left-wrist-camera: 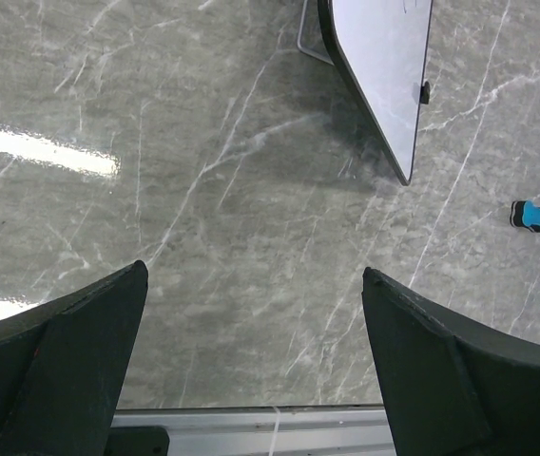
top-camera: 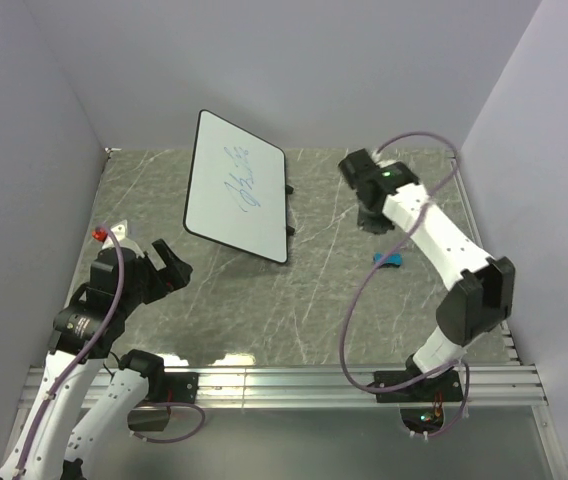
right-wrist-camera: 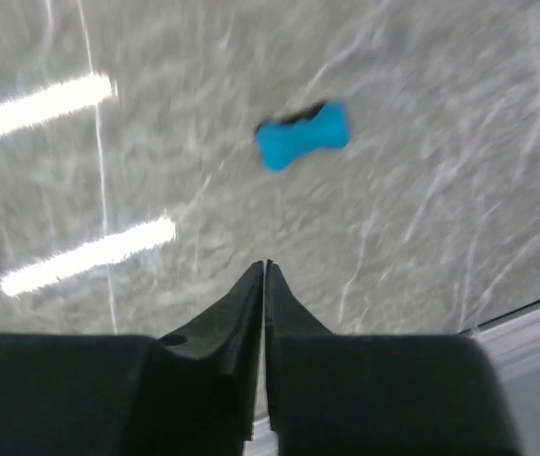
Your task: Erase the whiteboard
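One whiteboard (top-camera: 236,190) stands tilted, long axis running near-to-far; left tool (left-wrist-camera: 253,275) released, right tool (right-wrist-camera: 265,268) clenched empty.

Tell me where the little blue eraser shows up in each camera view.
Top external: the blue eraser lies right of centre on the tabletop, beside the right arm.
Left wrist: the blue eraser is at the far right edge, about mid-height.
Right wrist: the blue eraser is upper centre, blurred, beyond the shut right gripper.
Shared landmark: the whiteboard, left of the eraser in the top and left wrist views; not in the right wrist view.
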`<action>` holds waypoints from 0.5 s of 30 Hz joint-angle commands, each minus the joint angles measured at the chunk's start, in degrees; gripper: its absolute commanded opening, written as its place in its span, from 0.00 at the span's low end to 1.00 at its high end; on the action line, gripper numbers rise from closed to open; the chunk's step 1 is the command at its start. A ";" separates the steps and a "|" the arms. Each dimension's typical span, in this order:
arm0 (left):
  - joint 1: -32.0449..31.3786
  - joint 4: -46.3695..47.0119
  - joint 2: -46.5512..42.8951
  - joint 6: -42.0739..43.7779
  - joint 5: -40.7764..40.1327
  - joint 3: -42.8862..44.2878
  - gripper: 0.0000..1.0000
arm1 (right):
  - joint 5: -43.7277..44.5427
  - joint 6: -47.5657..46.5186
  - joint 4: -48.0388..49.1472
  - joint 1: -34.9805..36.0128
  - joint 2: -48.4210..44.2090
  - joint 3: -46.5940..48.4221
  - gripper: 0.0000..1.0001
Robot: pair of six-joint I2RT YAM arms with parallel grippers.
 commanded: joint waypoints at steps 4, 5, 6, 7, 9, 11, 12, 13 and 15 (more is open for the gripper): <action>-0.03 1.58 -0.06 0.82 1.39 -0.12 0.99 | -8.59 3.46 0.42 -1.33 1.80 -12.91 0.38; -0.03 1.58 0.11 0.90 1.56 -0.12 0.99 | -13.57 3.81 3.57 -2.75 1.19 -14.69 0.49; -0.03 1.58 0.11 0.99 2.00 -0.12 0.99 | -16.06 3.99 5.60 -4.33 -0.39 -18.19 0.54; -0.03 1.67 0.20 1.25 2.18 -0.12 0.99 | -18.52 4.52 7.62 -7.82 -1.45 -19.88 0.59; -0.03 1.76 0.29 1.34 2.61 -0.21 0.99 | -24.92 6.61 14.21 -11.36 -4.77 -24.96 0.64; -0.03 1.93 0.46 1.61 2.88 -0.30 0.99 | -28.20 8.64 20.18 -15.22 -6.28 -27.62 0.64; -0.12 1.93 0.47 1.70 2.97 -0.30 0.99 | -29.34 11.09 21.86 -16.03 -6.72 -29.11 0.64; -0.03 1.93 0.55 1.87 3.40 -0.39 1.00 | -29.35 12.42 23.19 -16.38 -6.90 -29.73 0.64; -0.03 2.02 1.34 2.05 3.67 -0.47 1.00 | -29.53 16.71 26.96 -17.00 -6.90 -31.31 0.64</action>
